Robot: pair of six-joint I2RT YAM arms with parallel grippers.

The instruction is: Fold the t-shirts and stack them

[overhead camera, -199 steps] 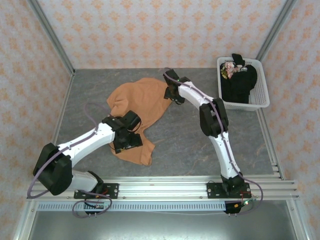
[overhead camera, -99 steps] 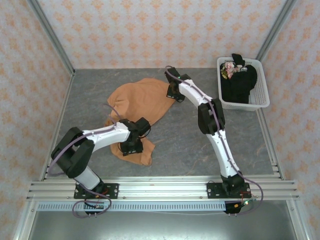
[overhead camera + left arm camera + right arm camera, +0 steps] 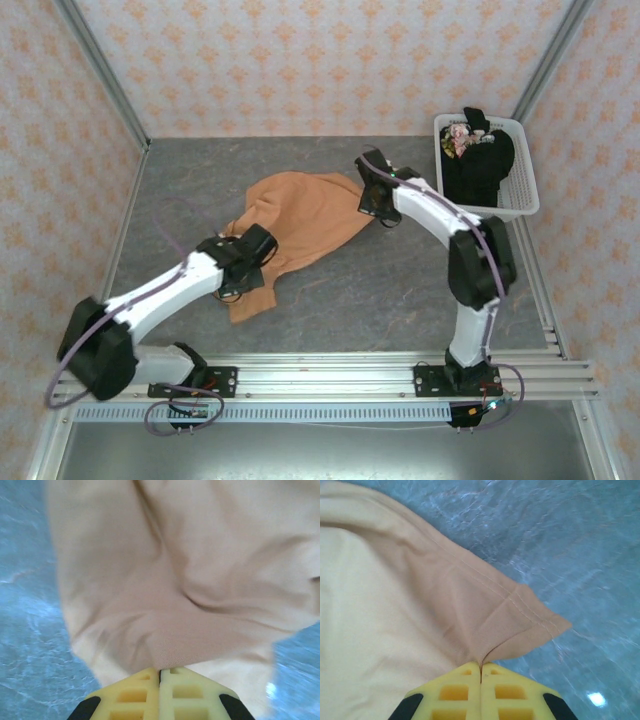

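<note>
Nearest you, your left arm leaves its base at the near left and runs low over the desk (image 3: 400,290), forearm slanting away and to the right, wrist tipped down onto the near end of the cloth. Your left tool (image 3: 243,268) is clamped on the orange-tan t-shirt (image 3: 305,215). In the left wrist view its yellow fingers (image 3: 135,695) meet with fabric (image 3: 175,580) pinched at their tips (image 3: 160,670), and creases fan out from that pinch. A short flap of the shirt lies nearer to you than the tool.

The shirt itself lies rumpled left of the desk's middle, drawn out on a diagonal between your two tools.

Your right arm rises from its base at the near right, folds at a high elbow on the right, and its forearm comes back leftward to the shirt's far right edge. Your right tool (image 3: 375,195) is closed on the hemmed edge. In the right wrist view the tips (image 3: 481,666) grip the cloth (image 3: 395,605) just beside a stitched corner that juts right over bare desk.

Farthest off, in the far right corner, the white slatted basket (image 3: 528,195) holds the black t-shirt (image 3: 478,170), heaped, with its colourful print at the far left. Your right forearm passes close by the basket's near left corner.
</note>
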